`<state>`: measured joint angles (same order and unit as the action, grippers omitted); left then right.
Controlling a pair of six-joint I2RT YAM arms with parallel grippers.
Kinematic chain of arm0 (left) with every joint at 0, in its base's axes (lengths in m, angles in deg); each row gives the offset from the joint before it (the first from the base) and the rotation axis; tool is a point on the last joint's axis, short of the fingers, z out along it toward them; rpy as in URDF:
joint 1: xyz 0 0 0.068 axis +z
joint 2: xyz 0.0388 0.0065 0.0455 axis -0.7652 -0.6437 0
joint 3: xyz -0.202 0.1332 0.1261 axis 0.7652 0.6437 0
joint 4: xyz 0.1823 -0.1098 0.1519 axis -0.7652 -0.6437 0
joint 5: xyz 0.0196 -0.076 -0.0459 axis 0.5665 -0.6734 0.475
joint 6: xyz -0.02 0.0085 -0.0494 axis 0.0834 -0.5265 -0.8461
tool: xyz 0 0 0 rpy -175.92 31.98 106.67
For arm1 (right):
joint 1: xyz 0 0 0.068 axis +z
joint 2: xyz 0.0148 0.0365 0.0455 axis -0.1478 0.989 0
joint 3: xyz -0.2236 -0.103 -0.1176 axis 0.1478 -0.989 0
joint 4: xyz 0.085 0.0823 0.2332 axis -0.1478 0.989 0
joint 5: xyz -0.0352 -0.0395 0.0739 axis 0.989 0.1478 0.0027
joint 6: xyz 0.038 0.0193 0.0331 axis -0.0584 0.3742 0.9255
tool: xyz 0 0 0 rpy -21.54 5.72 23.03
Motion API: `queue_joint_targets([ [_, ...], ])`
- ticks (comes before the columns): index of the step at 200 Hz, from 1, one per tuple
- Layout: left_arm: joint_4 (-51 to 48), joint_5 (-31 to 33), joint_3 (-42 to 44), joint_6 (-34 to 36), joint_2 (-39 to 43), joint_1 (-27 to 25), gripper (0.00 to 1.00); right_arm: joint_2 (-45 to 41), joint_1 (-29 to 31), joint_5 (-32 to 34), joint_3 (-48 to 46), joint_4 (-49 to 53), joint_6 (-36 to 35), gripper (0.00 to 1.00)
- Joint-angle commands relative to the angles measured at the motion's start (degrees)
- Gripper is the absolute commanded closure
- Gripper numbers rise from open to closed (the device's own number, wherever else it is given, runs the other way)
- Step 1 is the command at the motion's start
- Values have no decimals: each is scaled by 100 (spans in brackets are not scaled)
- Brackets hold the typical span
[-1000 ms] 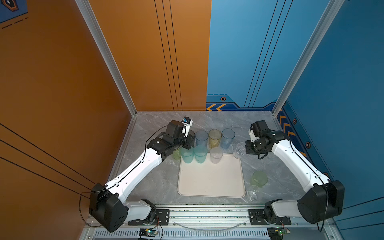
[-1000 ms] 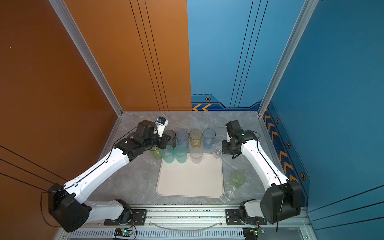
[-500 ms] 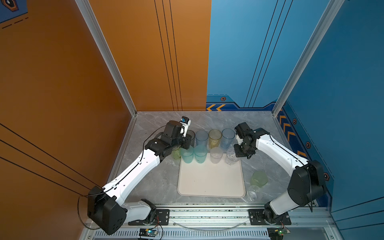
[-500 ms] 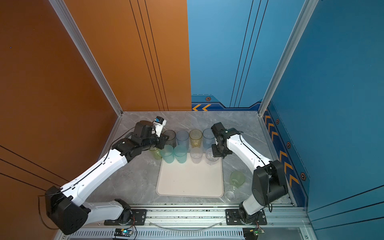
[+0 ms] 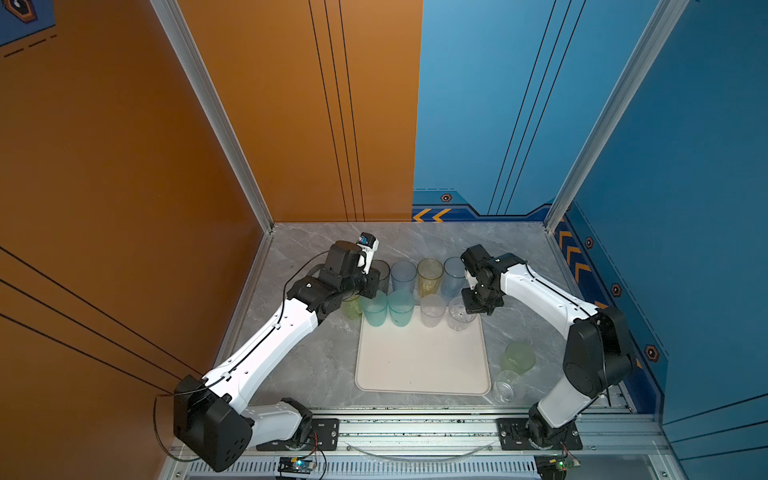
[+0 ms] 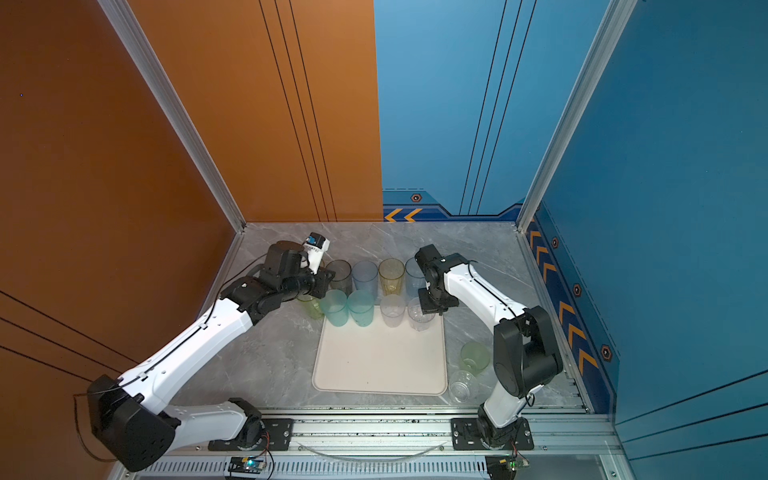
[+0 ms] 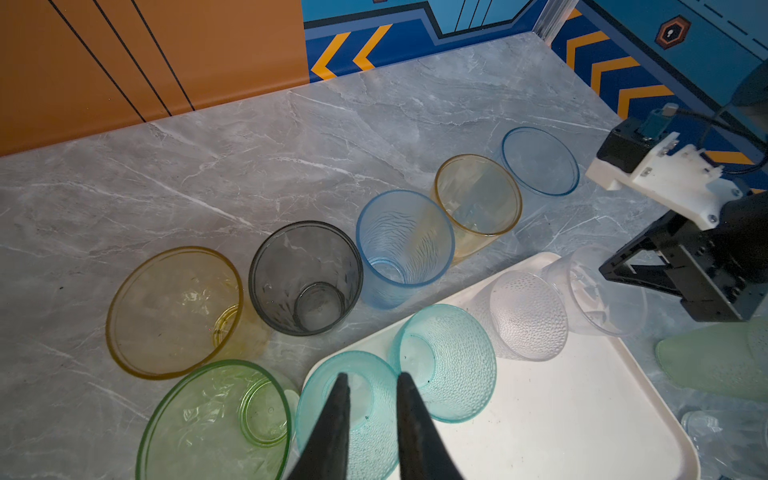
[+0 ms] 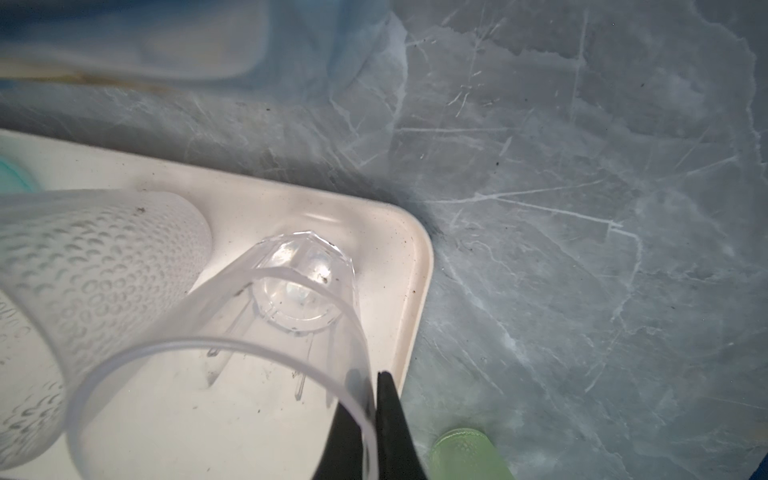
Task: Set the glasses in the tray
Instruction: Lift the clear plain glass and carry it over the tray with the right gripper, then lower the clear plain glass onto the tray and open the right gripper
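Right wrist view shows the right gripper pinched shut on the rim of a clear glass, one finger inside the wall and one outside. That glass stands upright in a corner of the tray, just beside a frosted glass.

In both top views the tray lies at the lower middle of the frame on the grey table, and the clear glass sits at its upper right corner. Along the tray's upper edge, from left to right, stand two teal glasses, the frosted glass and the clear glass. Above them, off the tray, runs a row of tall glasses: grey, blue, yellow, blue. At the tray's lower right, on the table, are a pale green glass and a small clear cup.

Left wrist view shows the left gripper with its jaws a narrow gap apart, above the rim of the nearer teal glass. Whether a finger touches it I cannot tell. A green glass and a yellow glass stand on the table beside that teal glass.
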<state>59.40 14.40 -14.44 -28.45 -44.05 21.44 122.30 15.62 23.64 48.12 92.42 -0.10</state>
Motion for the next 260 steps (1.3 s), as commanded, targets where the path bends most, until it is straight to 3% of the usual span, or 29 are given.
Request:
queue_joint_targets([
  [1,-120,51,-126,85,94,54,78,101,62,72,182,59,89,99],
  [260,-164,-28,31,90,255,163,78,289,115,153,384,95,71,98],
])
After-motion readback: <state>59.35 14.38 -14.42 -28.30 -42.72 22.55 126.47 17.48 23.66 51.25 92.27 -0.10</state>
